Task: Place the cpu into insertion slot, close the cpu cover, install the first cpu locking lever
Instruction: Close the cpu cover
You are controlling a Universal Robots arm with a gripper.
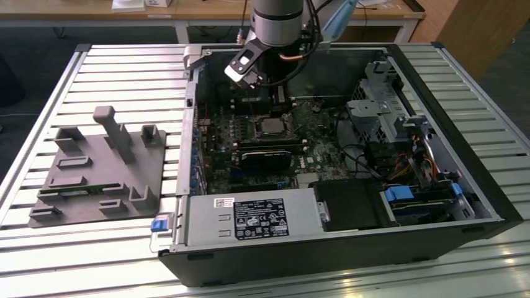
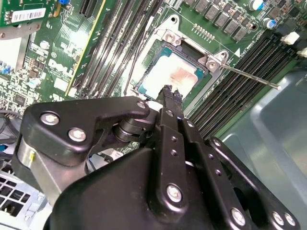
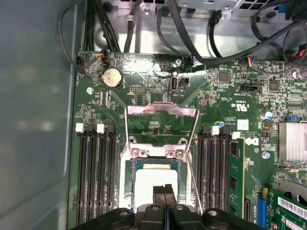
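exterior view: the arm [image 1: 277, 18] comes down from the upper middle of the frame into an open computer case [image 1: 463, 155] that lies on a slatted table [image 1: 124, 62]. the cpu [image 1: 270, 128] shows as a pale square on the green board near the middle of the frame. a grey fixture plate [image 1: 91, 180] lies on the exterior view's left, close beside the case.

second wrist view: the pincer [image 2: 168, 92] has its two black fingers pressed together, with no gap and nothing between them. the tips hang over the cpu, which lies flat in the insertion slot [image 2: 165, 48]. whether they touch it i cannot tell. a thin locking lever [image 2: 249, 76] sticks out free across the memory slots.

first wrist view: the cpu cover [image 3: 160, 110] stands raised on its hinge, and the board shows through its opening. the closed fingertips sit over the seated cpu.
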